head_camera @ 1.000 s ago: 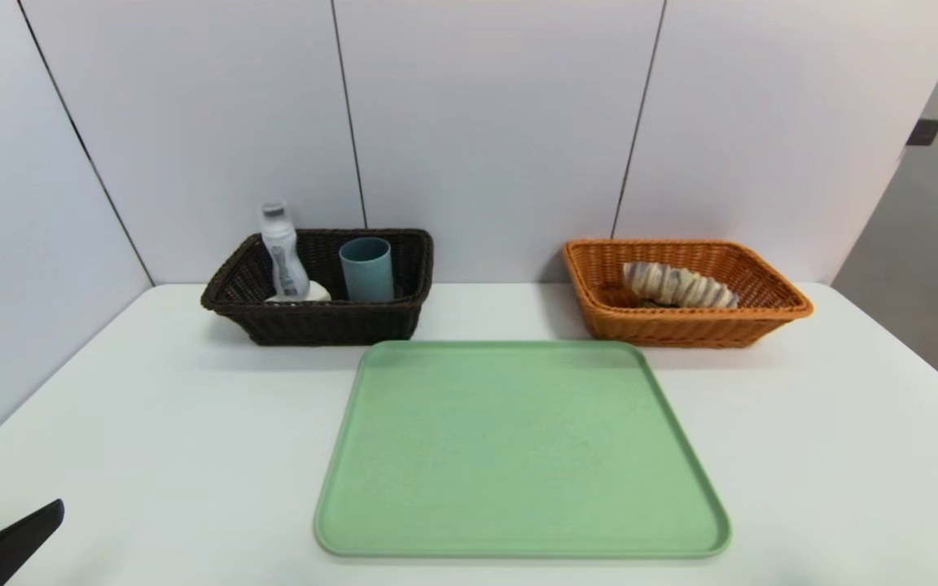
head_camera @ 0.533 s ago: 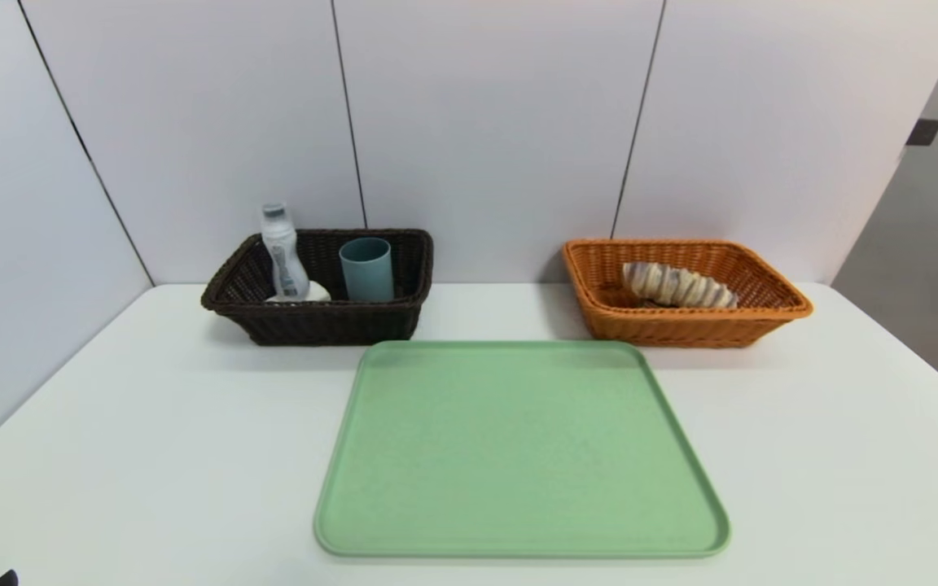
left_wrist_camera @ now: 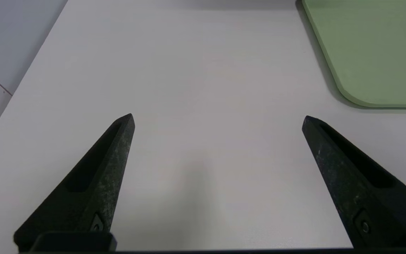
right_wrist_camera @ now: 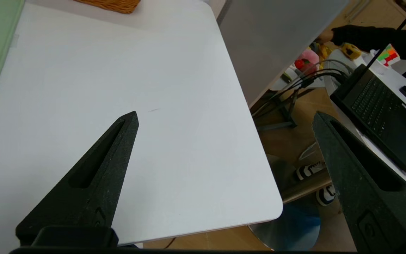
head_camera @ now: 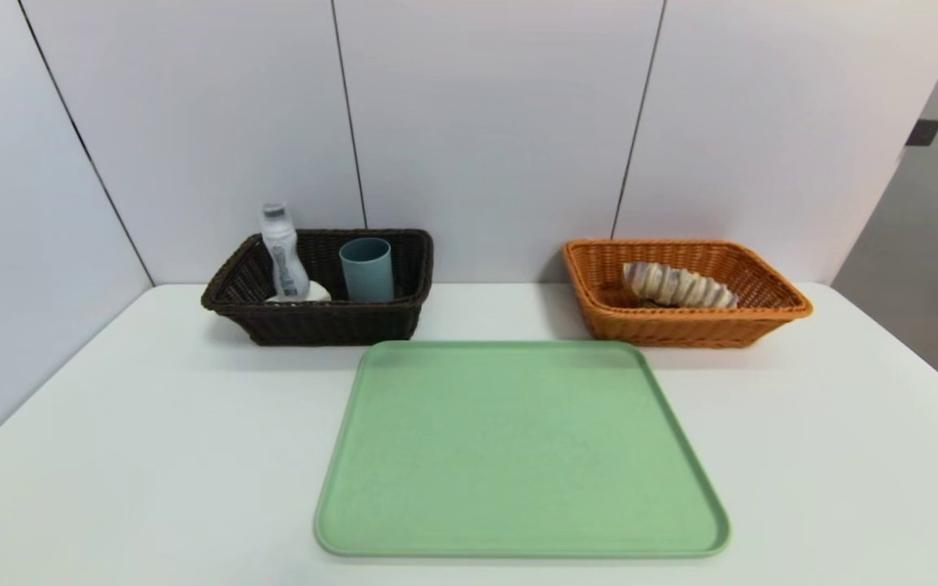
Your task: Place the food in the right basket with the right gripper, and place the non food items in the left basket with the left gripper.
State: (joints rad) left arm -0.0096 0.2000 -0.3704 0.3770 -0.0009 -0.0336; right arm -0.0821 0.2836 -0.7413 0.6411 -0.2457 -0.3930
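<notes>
the left hand [left_wrist_camera: 218, 116] hangs spread apart above bare counter [left_wrist_camera: 203, 70]. the right hand [right_wrist_camera: 225, 116] is likewise apart, empty, over the counter's edge

Lighting was bright, even and diffuse from overhead. The counter [head_camera: 151, 423] showed mild sheen without harsh glare. Soft shadows lay beneath the tray [head_camera: 518, 448] edge and beside both baskets. The head view bowed slightly at its edges. Focus was adequate throughout; fine weave detail appeared softened.
</notes>
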